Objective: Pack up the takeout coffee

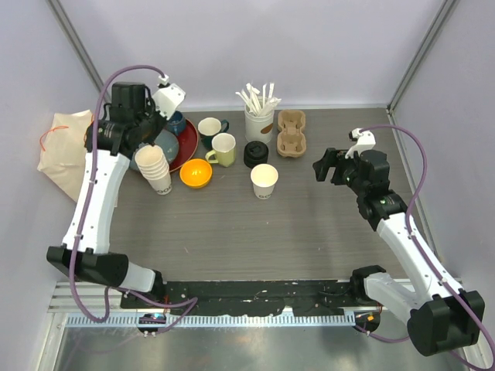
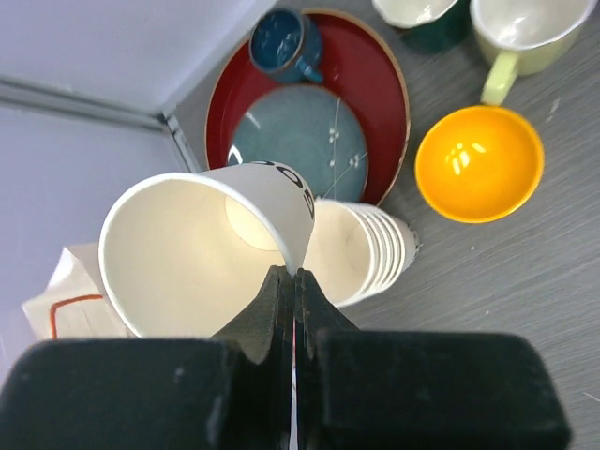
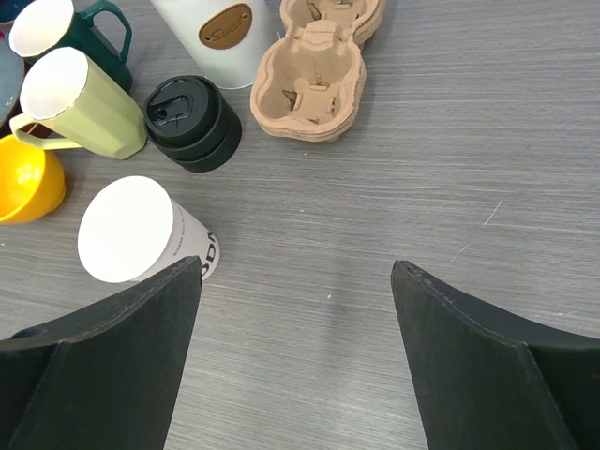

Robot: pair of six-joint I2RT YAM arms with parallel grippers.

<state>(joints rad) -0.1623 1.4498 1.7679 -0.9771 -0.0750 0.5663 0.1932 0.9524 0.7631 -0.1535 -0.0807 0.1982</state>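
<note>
My left gripper (image 2: pixel 289 274) is shut on the rim of a white paper cup (image 2: pixel 197 248) with dark print. The cup is lidless, tilted, and held just beside the stack of printed cups (image 2: pixel 375 248). A second printed white cup (image 1: pixel 264 181) stands lidless and upright mid-table; it also shows at the left of the right wrist view (image 3: pixel 131 230). A stack of black lids (image 3: pixel 192 122) sits behind it, next to a brown cardboard cup carrier (image 3: pixel 314 80). My right gripper (image 3: pixel 295 265) hangs open over bare table right of that cup, with nothing between its fingers.
A red plate (image 2: pixel 375 75) carries a grey-blue plate and a dark blue mug (image 2: pixel 281 42). Nearby stand an orange bowl (image 2: pixel 478 161), a pale yellow mug (image 3: pixel 80 103), a dark green mug (image 3: pixel 66 33) and a white canister of sticks (image 1: pixel 259 116). A paper bag (image 1: pixel 66 151) lies far left.
</note>
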